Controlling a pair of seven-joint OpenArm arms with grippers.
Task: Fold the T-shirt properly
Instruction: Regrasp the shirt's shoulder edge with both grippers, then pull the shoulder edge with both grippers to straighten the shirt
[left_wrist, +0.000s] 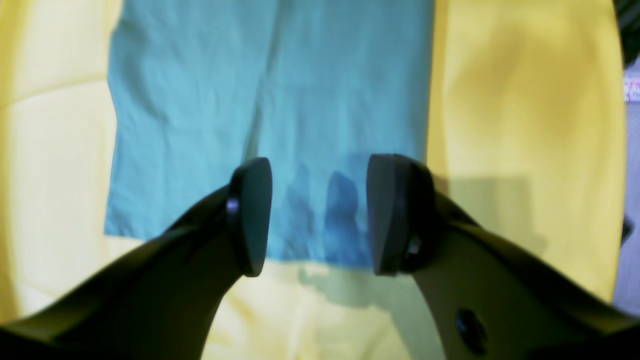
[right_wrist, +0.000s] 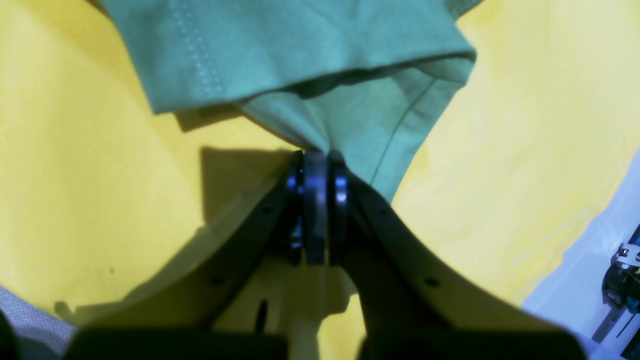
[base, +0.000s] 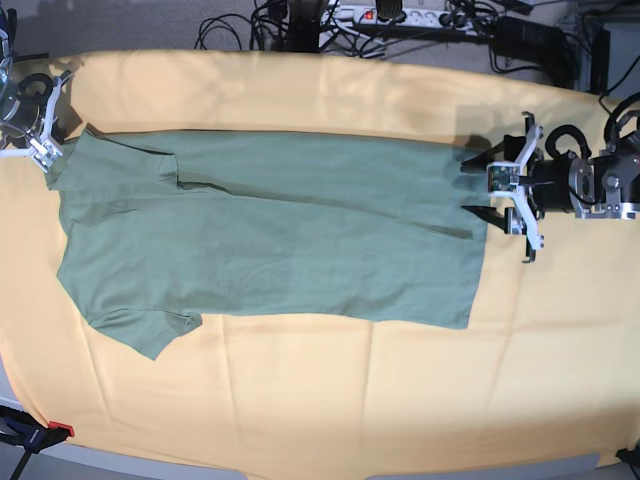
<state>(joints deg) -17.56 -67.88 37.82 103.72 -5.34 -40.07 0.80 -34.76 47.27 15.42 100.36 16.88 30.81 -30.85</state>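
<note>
Sage-green T-shirt (base: 270, 230) lies half-folded, right fingers (right_wrist: 340, 190) pinching its edge, left fingers (left_wrist: 255, 215) spread apart.

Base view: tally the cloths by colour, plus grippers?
Sage-green cotton T-shirt: 1
Large yellow-orange cloth under it: 1
Grippers: 2, left gripper open at the hem, right gripper shut on the T-shirt
Total: 4

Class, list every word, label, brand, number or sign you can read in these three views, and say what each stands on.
None can be read.
T-shirt: plain, no print or visible label.
Yellow cloth: no writing.
Small white tag with pinkish marks at the right edge of the left wrist view: too blurred to read.
Power strip at the top of the base view: any marking too small to read.
</note>
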